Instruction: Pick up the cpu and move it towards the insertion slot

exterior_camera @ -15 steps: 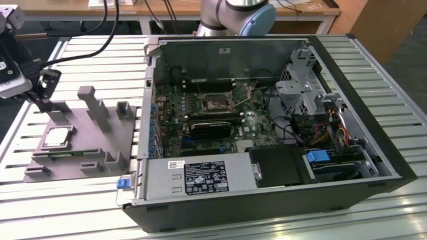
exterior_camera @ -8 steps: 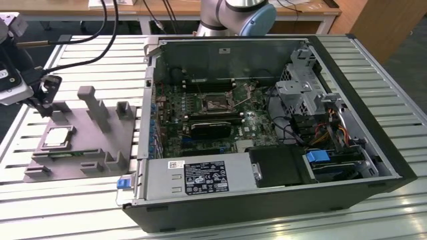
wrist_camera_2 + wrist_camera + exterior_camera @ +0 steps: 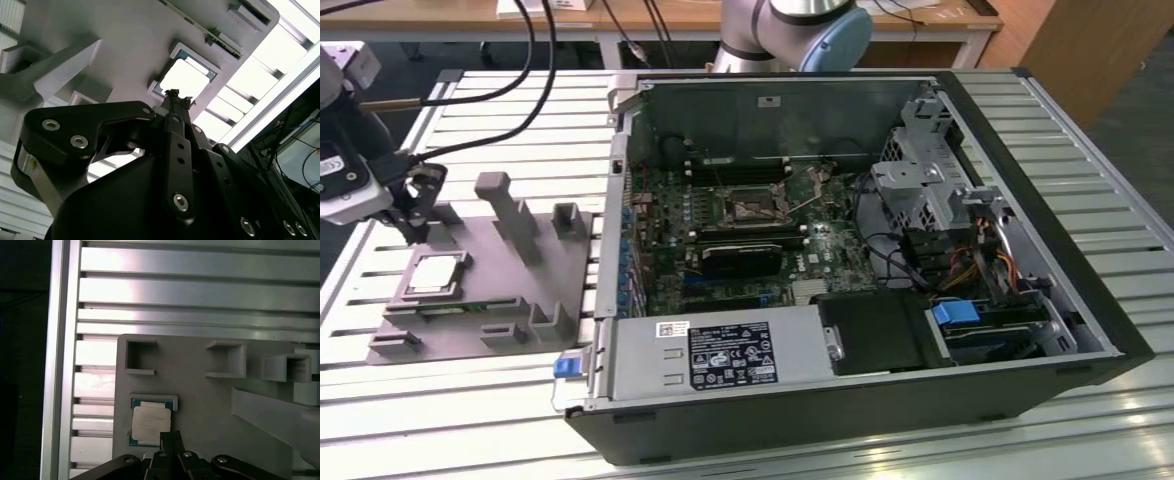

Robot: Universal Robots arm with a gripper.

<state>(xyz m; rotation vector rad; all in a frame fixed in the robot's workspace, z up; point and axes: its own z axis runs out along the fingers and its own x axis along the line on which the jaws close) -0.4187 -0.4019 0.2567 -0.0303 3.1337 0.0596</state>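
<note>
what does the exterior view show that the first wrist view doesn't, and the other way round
Exterior view adds: the open computer case with the insertion slot on its motherboard, and the arm's base behind the case.
First wrist view adds: a close look down at the cpu and its teal rim, with the claw tip by one corner.
Shared: the cpu, the claw, the grey fixture plate and the slatted aluminium table.
</note>
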